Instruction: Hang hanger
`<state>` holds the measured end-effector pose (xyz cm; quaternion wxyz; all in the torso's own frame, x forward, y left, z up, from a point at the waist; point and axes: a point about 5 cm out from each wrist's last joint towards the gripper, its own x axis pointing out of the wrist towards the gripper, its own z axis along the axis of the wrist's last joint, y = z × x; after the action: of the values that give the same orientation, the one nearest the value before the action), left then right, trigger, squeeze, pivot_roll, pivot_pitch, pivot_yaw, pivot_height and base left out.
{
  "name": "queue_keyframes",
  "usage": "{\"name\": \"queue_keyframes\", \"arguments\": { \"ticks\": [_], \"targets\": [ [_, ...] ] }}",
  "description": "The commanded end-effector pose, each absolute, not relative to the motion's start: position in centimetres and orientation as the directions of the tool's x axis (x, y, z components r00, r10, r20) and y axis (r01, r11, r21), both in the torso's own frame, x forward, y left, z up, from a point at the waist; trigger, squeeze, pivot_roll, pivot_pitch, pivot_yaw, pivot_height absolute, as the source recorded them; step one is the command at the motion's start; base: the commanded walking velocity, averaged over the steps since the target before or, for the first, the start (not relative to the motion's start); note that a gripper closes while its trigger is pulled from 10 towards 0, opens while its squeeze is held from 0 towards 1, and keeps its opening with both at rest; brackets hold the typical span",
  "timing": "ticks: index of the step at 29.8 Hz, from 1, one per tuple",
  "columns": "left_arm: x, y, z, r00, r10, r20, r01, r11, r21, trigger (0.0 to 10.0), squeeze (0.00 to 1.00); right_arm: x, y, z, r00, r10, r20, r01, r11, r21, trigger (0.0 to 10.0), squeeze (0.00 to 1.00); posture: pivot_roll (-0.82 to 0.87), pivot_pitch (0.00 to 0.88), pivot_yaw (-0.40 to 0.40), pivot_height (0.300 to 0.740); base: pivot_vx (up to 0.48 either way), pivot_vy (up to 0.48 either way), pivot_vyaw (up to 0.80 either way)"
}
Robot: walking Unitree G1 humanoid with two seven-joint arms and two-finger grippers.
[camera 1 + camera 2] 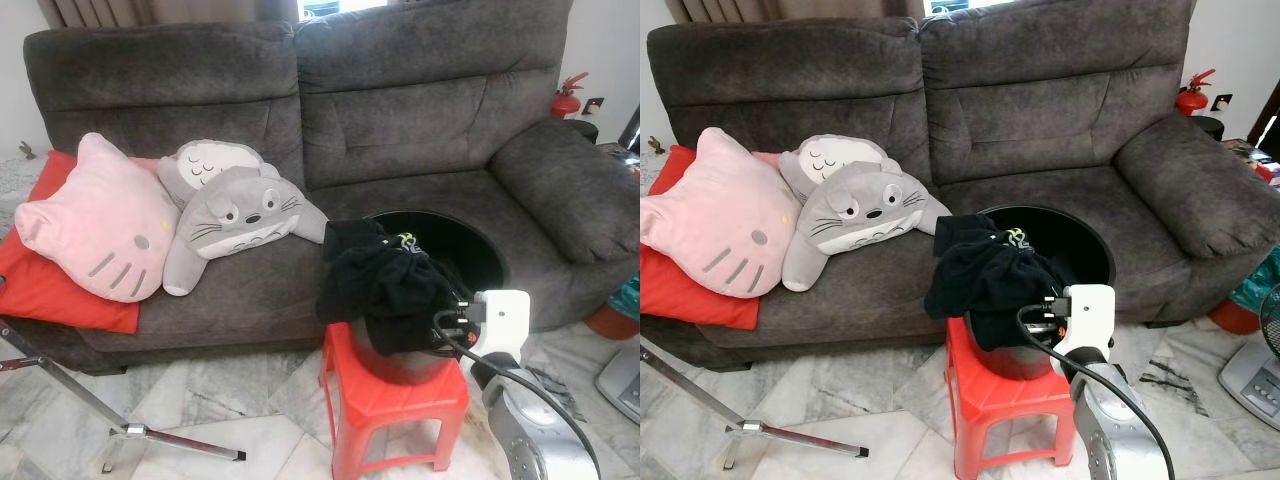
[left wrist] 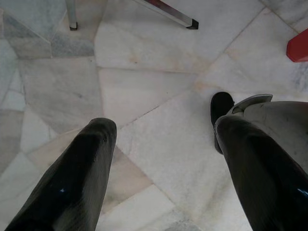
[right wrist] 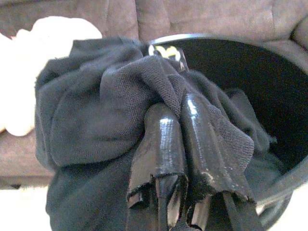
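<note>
From where I stand, the robot looks to be at the fetching stage: no hanger can be made out anywhere, only a dark garment (image 1: 380,285) heaped over the rim of a black bucket (image 1: 470,250), which sits on one red stool (image 1: 395,410) in front of the grey sofa (image 1: 400,110). Going left to right from that sofa's left end: one red cushion (image 1: 40,290) under one pink cat pillow (image 1: 95,220), then two grey plush cushions (image 1: 235,215) leaning together, then the bucket with its garment. On the floor left of the stool rest the legs of one metal stand. The left gripper (image 2: 161,168) hangs idle over the marble floor (image 2: 144,72), fingers spread wide and empty. The right gripper (image 3: 185,144) is pressed into the garment at the bucket's rim, fingers close together, seemingly pinching a fold of cloth. I'd judge the next move calls for a firm hold and a clean lift clear of the bucket. Whether a hanger sits inside the cloth I cannot tell.
</note>
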<state>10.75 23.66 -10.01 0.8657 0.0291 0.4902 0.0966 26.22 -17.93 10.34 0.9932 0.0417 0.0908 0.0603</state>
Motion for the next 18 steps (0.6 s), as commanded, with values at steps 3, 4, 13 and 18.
{"name": "queue_keyframes", "arguments": {
  "ticks": [3,4,13,18],
  "targets": [
    [10.5,24.2,-10.0,0.486,0.214,-0.847,-0.134,0.976,0.170,10.0,0.00,27.4,-16.3,13.4,0.979,0.200,-0.045,-0.194,0.975,0.112,0.0,0.00,-0.15,0.000,0.071,0.740,0.000,0.000,0.00],
    [10.5,24.2,-10.0,0.486,0.215,-0.847,-0.135,0.976,0.170,10.0,0.00,27.6,-15.9,13.9,0.975,0.221,-0.023,-0.218,0.970,0.109,0.0,0.00,-0.15,0.000,0.071,0.740,0.000,0.000,0.00],
    [10.5,24.2,-10.0,0.486,0.215,-0.847,-0.136,0.976,0.170,10.0,0.00,28.5,-14.3,16.2,0.952,0.297,0.069,-0.303,0.946,0.116,0.0,0.00,-0.16,0.000,0.071,0.740,0.000,0.000,0.00],
    [10.6,24.1,-10.0,0.488,0.214,-0.846,-0.138,0.976,0.167,10.0,0.00,31.2,-13.4,22.9,0.900,0.334,0.282,-0.369,0.926,0.083,0.0,0.00,-0.17,0.000,0.076,0.740,0.000,0.000,0.00]
  ]
}}
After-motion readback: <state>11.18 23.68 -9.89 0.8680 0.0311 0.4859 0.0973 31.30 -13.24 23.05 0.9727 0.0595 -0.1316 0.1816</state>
